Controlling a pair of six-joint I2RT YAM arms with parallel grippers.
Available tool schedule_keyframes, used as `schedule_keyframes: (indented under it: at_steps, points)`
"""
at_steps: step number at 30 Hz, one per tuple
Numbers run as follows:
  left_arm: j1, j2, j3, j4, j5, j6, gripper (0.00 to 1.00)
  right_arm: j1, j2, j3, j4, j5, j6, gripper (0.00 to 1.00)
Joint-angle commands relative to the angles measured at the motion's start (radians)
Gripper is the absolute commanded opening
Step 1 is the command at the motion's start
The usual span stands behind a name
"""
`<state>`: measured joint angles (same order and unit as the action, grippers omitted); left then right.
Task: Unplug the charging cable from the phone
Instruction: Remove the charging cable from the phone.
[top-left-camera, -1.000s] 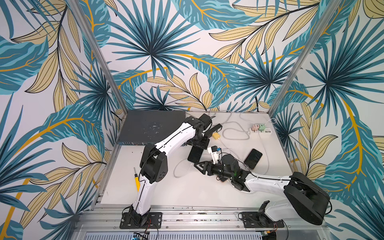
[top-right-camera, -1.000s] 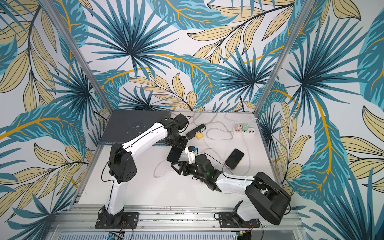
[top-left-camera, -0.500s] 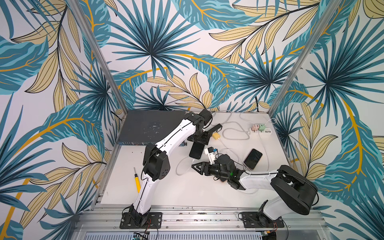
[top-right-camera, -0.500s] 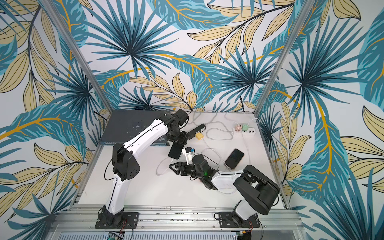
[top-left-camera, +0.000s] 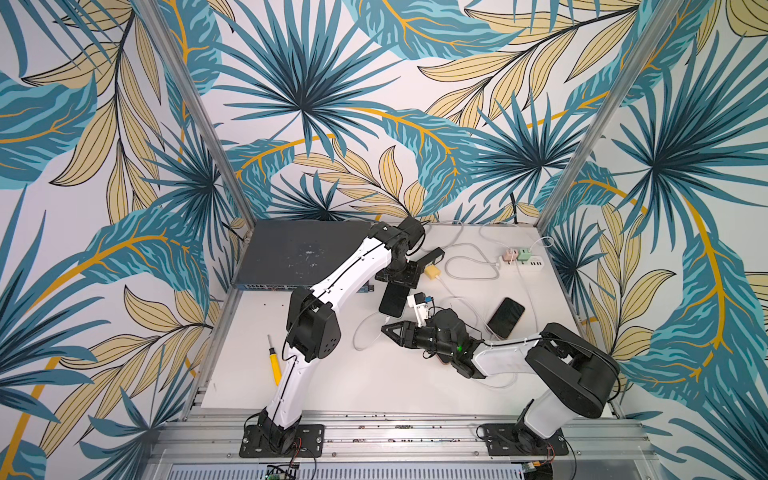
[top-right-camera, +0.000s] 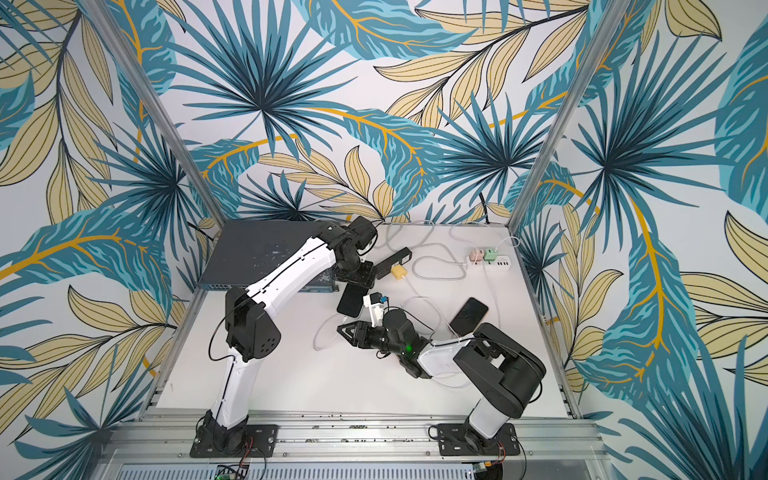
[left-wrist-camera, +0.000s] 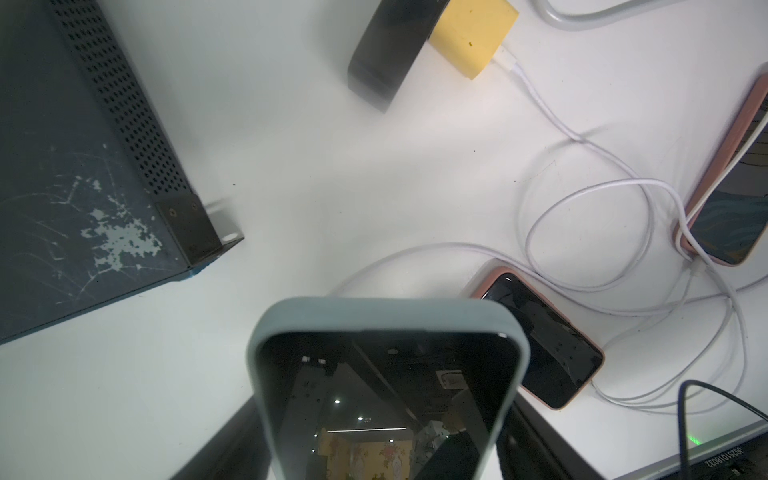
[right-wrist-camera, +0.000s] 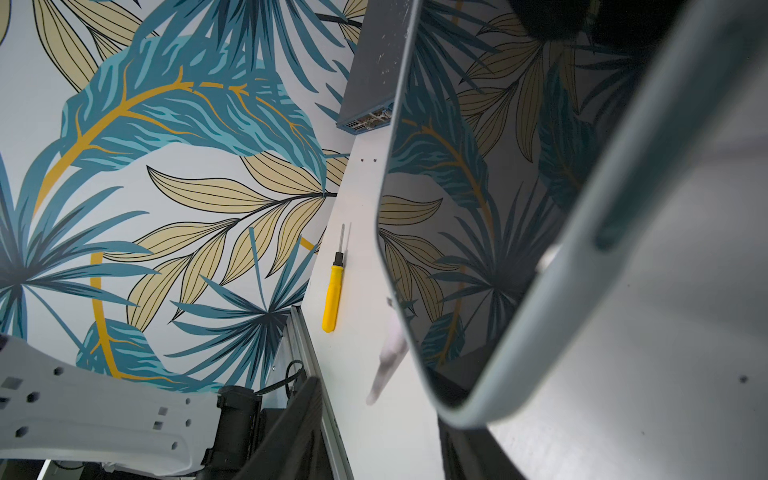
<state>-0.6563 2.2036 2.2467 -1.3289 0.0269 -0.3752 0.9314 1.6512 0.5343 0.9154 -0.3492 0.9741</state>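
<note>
My left gripper (top-left-camera: 395, 286) (left-wrist-camera: 382, 449) is shut on a phone (top-left-camera: 392, 300) (top-right-camera: 350, 300) (left-wrist-camera: 386, 395) in a grey-blue case and holds it tilted above the table. A white charging cable (top-left-camera: 358, 336) (top-right-camera: 320, 337) hangs from the phone's lower end. Its blurred white plug (right-wrist-camera: 388, 361) sits at the edge of the phone (right-wrist-camera: 478, 208). My right gripper (top-left-camera: 388, 328) (top-right-camera: 344, 328) (right-wrist-camera: 382, 436) lies low just under that end. Its black fingers (right-wrist-camera: 307, 415) stand apart on either side of the plug, touching nothing.
A pink-cased phone (top-left-camera: 505, 317) lies right of centre, another (left-wrist-camera: 540, 345) by my right arm, both among white cables. A dark network switch (top-left-camera: 307, 253) fills the back left. A yellow screwdriver (top-left-camera: 274, 365), yellow charger (top-left-camera: 432, 272) and power strip (top-left-camera: 523, 262) are also on the table.
My right gripper has crept left toward the phone's lower end, its jaws have narrowed, and the arm's elbow has risen. The left gripper keeps the phone almost still.
</note>
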Motion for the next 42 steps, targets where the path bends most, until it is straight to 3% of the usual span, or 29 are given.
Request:
schedule_keyframes:
  at_steps: [1, 12, 20, 42]
  points:
    - [0.004, 0.013, 0.041, -0.01, 0.011, -0.01, 0.7, 0.004, 0.03, 0.022, 0.043, 0.004, 0.027, 0.44]
    - [0.009, 0.014, 0.047, -0.005, 0.017, -0.014, 0.7, 0.004, 0.061, 0.036, 0.056, -0.01, 0.041, 0.33]
    - [0.015, 0.012, 0.048, -0.007, 0.015, -0.013, 0.7, 0.004, 0.075, 0.04, 0.06, -0.023, 0.044, 0.18]
    - [0.032, 0.034, 0.068, 0.0, 0.016, -0.022, 0.7, 0.015, 0.102, 0.053, 0.068, -0.066, 0.043, 0.03]
